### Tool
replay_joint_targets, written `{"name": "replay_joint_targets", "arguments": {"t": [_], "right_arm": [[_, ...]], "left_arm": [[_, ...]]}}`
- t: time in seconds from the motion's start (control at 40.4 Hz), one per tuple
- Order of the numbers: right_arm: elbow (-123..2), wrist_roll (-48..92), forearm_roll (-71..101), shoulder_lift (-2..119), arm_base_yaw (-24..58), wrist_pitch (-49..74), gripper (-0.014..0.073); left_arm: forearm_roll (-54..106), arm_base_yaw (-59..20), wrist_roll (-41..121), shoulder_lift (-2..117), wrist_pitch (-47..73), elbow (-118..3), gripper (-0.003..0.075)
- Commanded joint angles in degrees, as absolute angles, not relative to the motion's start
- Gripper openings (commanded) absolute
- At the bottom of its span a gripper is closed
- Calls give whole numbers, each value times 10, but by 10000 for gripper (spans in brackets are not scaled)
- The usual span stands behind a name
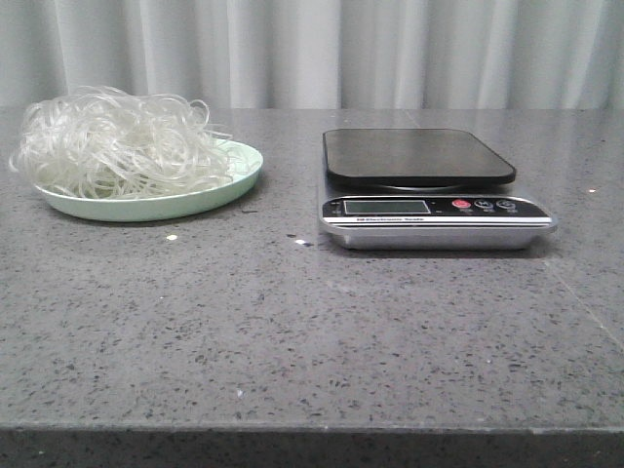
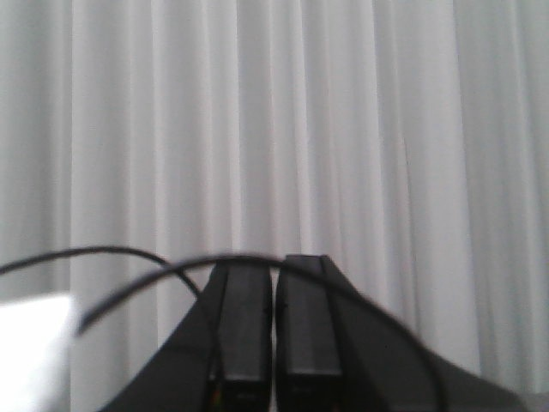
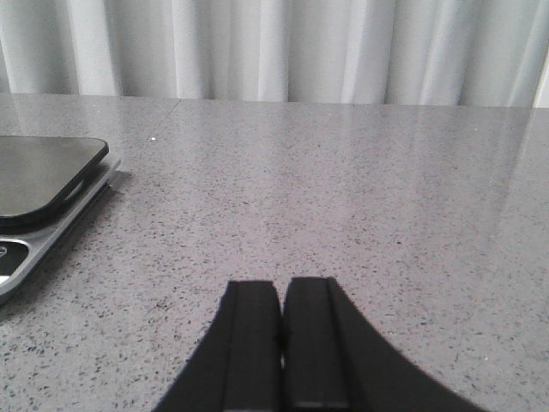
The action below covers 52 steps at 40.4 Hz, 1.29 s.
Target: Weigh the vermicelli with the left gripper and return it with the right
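1 fluffy whitish vermicelli [image 1: 117,141] tangle heaps the plate [image 1: 244,175].

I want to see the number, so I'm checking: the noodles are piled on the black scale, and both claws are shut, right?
Not quite. The front view shows the vermicelli heaped on the green plate, with nothing on the scale. The rest holds: the left end effector and the right end effector are both shut and holding nothing.
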State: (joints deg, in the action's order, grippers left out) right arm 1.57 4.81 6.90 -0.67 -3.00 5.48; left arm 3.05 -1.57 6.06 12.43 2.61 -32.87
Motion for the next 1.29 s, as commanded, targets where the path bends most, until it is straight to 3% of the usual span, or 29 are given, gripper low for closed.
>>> {"name": "replay_joint_targets", "arguments": {"t": [0.0,0.248,0.372,0.495,0.619,1.016,1.264], "right_arm": [[11,51,69,-15,-32,16,151],[11,51,69,-15,-32,19,151],[11,51,69,-15,-32,19,151],[11,51,69,-15,-32,19,151],[11,51,69,-15,-32,19,151],[11,51,69,-15,-32,16,151],[11,51,69,-15,-32,16,151]], "left_arm": [[38,-19,56,223,80,-436,138],[92,-41,56,402,225,-578,155],[92,-79,60,480,286,-623,286],[92,-113,60,541,356,-664,491],[92,-124,60,603,416,-707,597],[127,-126,135,776,594,-834,608],[139,-126,172,845,631,-851,610]]}}
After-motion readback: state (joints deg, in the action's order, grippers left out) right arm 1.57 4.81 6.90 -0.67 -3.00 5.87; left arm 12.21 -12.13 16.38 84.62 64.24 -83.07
